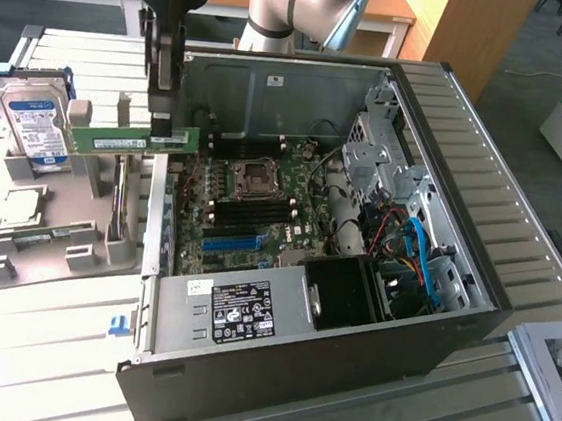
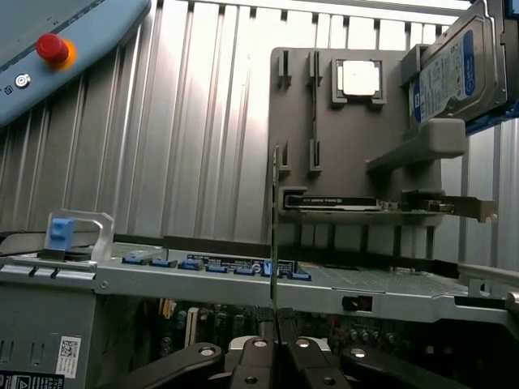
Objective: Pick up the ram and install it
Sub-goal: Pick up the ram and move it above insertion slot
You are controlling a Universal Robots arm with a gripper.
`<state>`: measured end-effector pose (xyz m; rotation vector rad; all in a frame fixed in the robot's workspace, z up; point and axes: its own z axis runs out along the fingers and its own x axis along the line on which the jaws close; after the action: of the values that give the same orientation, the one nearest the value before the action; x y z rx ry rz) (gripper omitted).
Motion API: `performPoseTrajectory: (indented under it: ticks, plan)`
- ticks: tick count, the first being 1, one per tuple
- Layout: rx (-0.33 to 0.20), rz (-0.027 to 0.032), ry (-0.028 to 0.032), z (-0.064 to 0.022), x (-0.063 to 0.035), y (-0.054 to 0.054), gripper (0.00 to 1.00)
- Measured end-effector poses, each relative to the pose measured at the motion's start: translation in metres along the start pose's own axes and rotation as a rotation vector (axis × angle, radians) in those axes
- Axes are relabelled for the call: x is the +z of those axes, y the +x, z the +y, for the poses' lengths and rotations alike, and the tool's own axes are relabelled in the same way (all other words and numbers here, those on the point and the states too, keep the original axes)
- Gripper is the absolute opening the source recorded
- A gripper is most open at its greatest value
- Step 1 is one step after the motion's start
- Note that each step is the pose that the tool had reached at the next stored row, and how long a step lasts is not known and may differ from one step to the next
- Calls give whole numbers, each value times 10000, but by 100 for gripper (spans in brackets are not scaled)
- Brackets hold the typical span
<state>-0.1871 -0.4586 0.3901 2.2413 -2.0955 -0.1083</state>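
Plainly, the ram [image 1: 117,140] hung level in the upper left of the exterior view. It was pinched near one end by the gripper [image 1: 159,127], above the grey parts tray [image 1: 85,255] and just beside the left wall of the open computer case [image 1: 351,313]. In the wrist view it stood edge-on between the fingers [image 2: 255,365], which were pressed onto its two flat faces.

I judged the stick light, stiff and thin, but fragile: its chips and contact edge would not stand squeezing or scraping. The flat faces near the upper edge looked the safest hold, leaving the contact edge free. Held off-centre as it was, it might tip in the grip.

By count, one ram was in the grip. A second small green strip [image 1: 42,238] seemed to lie in the tray, too small to be sure. One hard drive [image 1: 34,124] stood upright at the tray's far end, and one square processor [image 1: 20,205] lay flat. One long blue slot [image 1: 229,242] showed on the motherboard [image 1: 263,194], centre frame.
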Motion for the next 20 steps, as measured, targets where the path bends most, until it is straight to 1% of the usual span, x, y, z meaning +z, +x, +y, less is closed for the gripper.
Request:
performPoseTrajectory:
  ticks: [13,20]
  plan:
    - [-3,-6,-100,-245,-25,23,12]
    - [-4,-10,-163,-381,-39,35,12]
